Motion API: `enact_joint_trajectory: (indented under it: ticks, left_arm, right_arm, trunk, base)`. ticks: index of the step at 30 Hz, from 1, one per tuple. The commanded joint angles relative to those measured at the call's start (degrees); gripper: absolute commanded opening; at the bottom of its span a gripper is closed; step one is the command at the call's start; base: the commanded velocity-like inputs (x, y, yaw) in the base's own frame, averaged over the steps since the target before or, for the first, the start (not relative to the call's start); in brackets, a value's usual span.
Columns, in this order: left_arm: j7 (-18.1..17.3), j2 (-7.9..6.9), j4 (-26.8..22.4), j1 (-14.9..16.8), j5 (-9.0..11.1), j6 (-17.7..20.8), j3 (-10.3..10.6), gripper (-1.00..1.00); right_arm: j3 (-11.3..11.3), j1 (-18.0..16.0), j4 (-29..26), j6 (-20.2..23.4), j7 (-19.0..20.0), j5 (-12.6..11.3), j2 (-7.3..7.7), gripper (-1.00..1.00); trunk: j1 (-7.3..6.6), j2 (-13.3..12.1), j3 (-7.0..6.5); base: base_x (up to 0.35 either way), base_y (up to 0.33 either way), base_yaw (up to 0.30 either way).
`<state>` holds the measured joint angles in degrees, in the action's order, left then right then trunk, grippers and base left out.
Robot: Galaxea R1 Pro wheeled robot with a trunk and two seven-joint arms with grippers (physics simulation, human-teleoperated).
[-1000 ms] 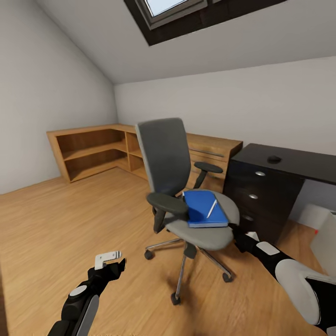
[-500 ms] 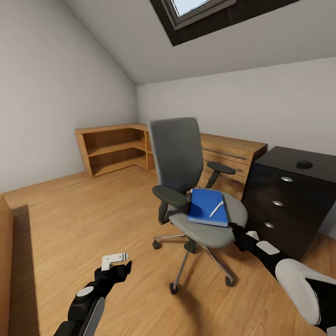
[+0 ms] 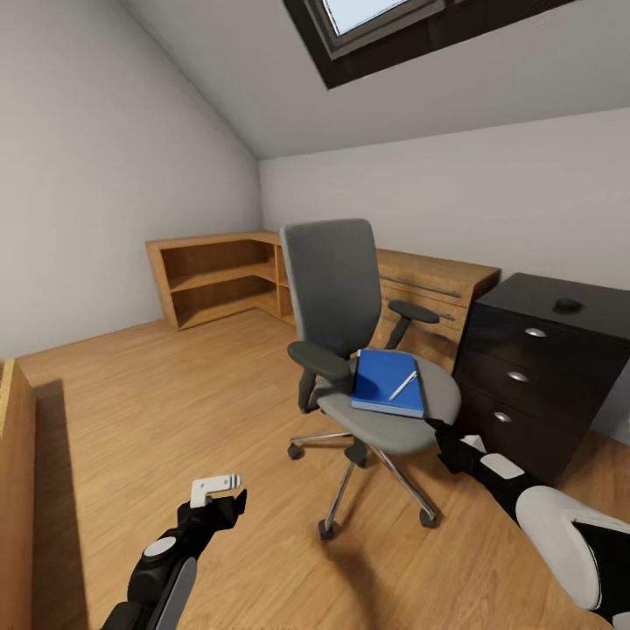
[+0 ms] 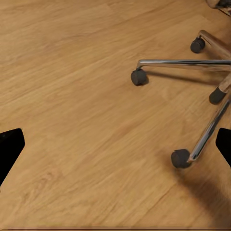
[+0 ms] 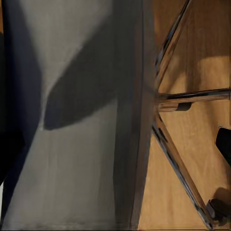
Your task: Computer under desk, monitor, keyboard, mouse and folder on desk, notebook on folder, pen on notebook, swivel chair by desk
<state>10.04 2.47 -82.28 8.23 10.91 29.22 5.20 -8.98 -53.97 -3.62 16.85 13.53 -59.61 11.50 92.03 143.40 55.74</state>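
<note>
Blue folder (image 3: 388, 382) lies on the swivel chair (image 3: 350, 350) seat, pen (image 3: 402, 385) atop. Right tool (image 3: 440, 435) touches the seat's front edge, state unclear. Left tool (image 3: 219, 499) hovers open over bare floor (image 3: 131, 394).

swivel chair (image 3: 350, 297): grey cloth, chrome legs | floor (image 3: 175, 385): matt wood

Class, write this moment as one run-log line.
right gripper: at seat edge of grey swivel chair | left gripper: open, over floor | bright blue folder with white pen: on seat
</note>
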Motion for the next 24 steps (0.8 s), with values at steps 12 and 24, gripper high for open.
enact_joint_trajectory:
  ticks: [12,24]
  left_arm:
    - [0.51,0.0,0.15,0.03,0.61,0.22,0.08,1.0]
    - [0.51,0.03,0.19,0.03,0.6,0.22,0.16,1.0]
  right_arm:
    - [1.24,0.02,0.98,0.05,-0.08,0.73,0.01,1.0]
    - [1.39,0.03,0.98,-0.06,-0.08,0.73,-0.07,1.0]
  trunk:
    - [-0.15,-0.05,-1.04]
    - [-0.35,-0.16,-2.81]
  base:
    - [-0.101,0.0,0.0]
    - [0.0,0.0,0.0]
